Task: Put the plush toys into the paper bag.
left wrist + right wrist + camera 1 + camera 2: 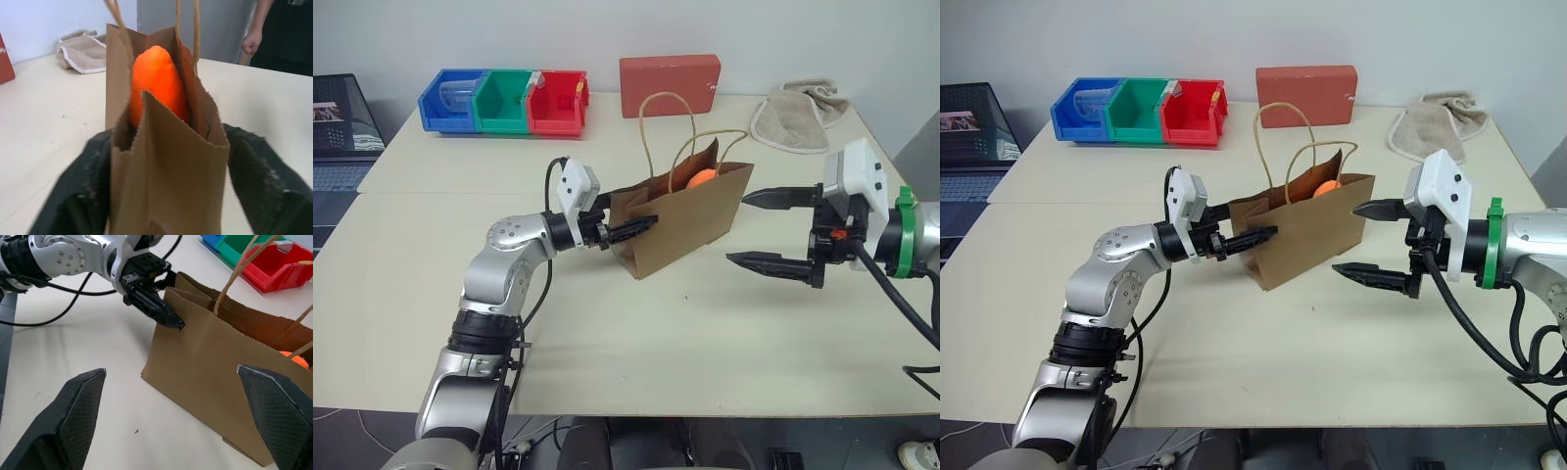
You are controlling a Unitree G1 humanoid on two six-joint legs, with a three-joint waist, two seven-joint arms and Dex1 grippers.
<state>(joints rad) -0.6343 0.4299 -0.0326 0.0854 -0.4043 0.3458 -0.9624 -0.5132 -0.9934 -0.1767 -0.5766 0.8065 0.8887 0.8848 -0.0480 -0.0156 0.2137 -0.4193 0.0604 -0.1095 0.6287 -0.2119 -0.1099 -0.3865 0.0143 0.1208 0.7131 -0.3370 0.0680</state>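
even, soft indoor light falls from above, bright enough that the pale table (636,352) reads cleanly with no hard glare. shadows are faint and short: a soft one lies under the paper bag (685,225) on its near side, and a dim one under the right gripper (764,230). the head views are sharp across the scene, with slight bending of straight table edges toward the far left. in the left wrist view the black fingers (78,196) are blurred and out of focus, the bag's near edge is soft, and the orange carrot (156,85) glows saturated. in the right wrist view the near fingers (68,416) look sharp and the bag stays crisp.
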